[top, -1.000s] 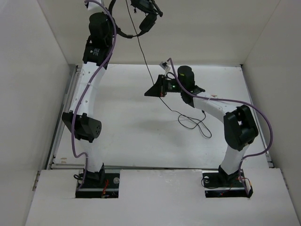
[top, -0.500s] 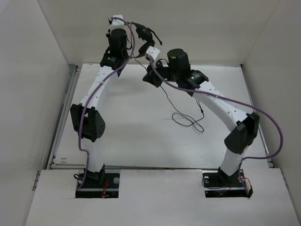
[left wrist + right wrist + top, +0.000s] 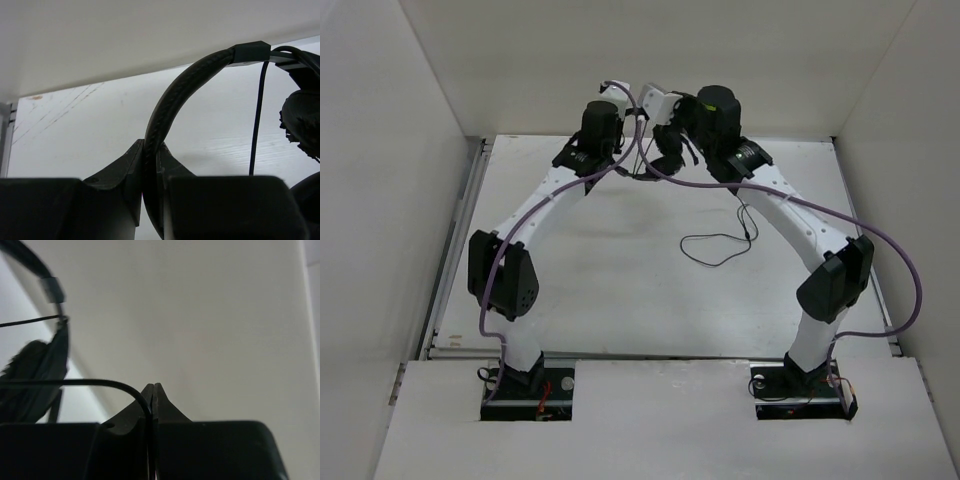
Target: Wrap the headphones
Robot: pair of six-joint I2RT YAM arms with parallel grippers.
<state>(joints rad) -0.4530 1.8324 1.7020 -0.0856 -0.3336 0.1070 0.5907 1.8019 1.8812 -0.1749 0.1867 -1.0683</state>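
Note:
The black headphones (image 3: 669,162) hang in the air between my two grippers, above the far middle of the table. In the left wrist view my left gripper (image 3: 151,150) is shut on the padded headband (image 3: 185,85), with an earcup (image 3: 300,120) at the right and the thin cable (image 3: 257,115) hanging beside it. In the right wrist view my right gripper (image 3: 152,390) is shut on the thin black cable (image 3: 100,383), and an earcup (image 3: 35,375) and the headband (image 3: 30,262) show at the left. The loose end of the cable (image 3: 718,247) lies looped on the table.
The white table (image 3: 570,260) is walled on the left, back and right. Purple arm cables (image 3: 880,250) run along both arms. A metal rail (image 3: 455,250) lines the table's left edge.
My left arm has come down and to the right with the headphones. My right arm has risen and moved toward the back wall to meet it. The cable loop on the table has been drawn shorter.

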